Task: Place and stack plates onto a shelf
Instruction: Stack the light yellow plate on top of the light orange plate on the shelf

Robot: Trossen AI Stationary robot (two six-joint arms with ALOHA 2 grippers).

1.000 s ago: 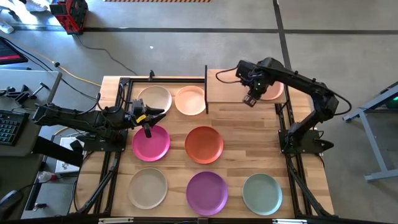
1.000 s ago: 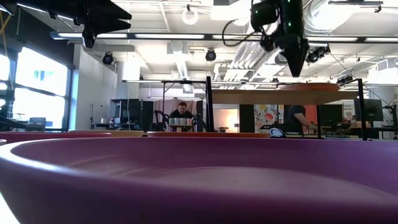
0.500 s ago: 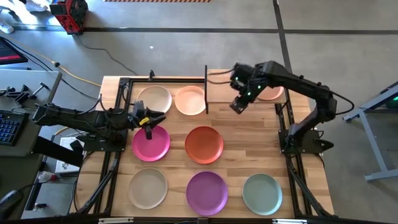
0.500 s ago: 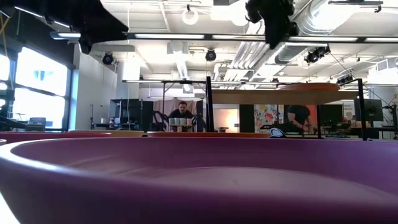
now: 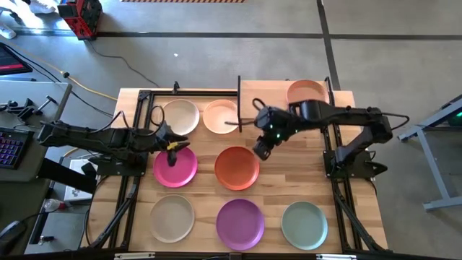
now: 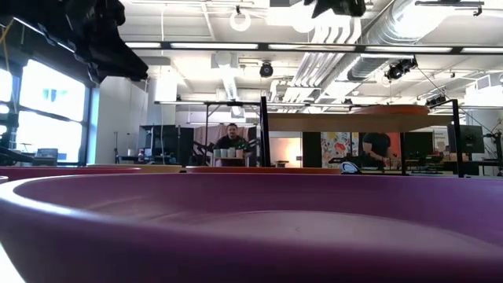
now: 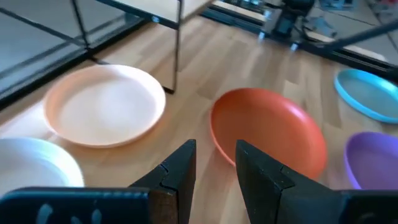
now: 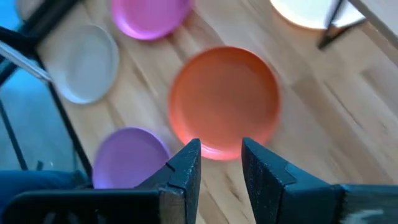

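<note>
A salmon plate (image 5: 307,92) lies flat on the light-wood shelf (image 5: 271,97) at the table's far right. Cream (image 5: 179,115), peach (image 5: 221,116), magenta (image 5: 175,167), orange (image 5: 237,168), beige (image 5: 172,218), purple (image 5: 240,222) and grey-green (image 5: 304,224) plates rest flat on the tabletop. My right gripper (image 5: 260,150) hangs open and empty over the orange plate's (image 8: 224,99) right edge. My left gripper (image 5: 172,157) hovers open and empty over the magenta plate's far rim, looking toward the orange plate (image 7: 267,134).
The shelf's thin black post (image 5: 239,105) stands between the peach plate and the shelf board. Black frame rails (image 5: 137,173) run along the table's left and right sides. The shelf's left half is bare. In the low view the purple plate (image 6: 251,228) fills the foreground; people sit far behind.
My right gripper has left the salmon plate on the shelf and swung toward the table's near left, coming off the shelf to a spot over the orange plate. My left gripper has dropped a little over the magenta plate. No plate has moved.
</note>
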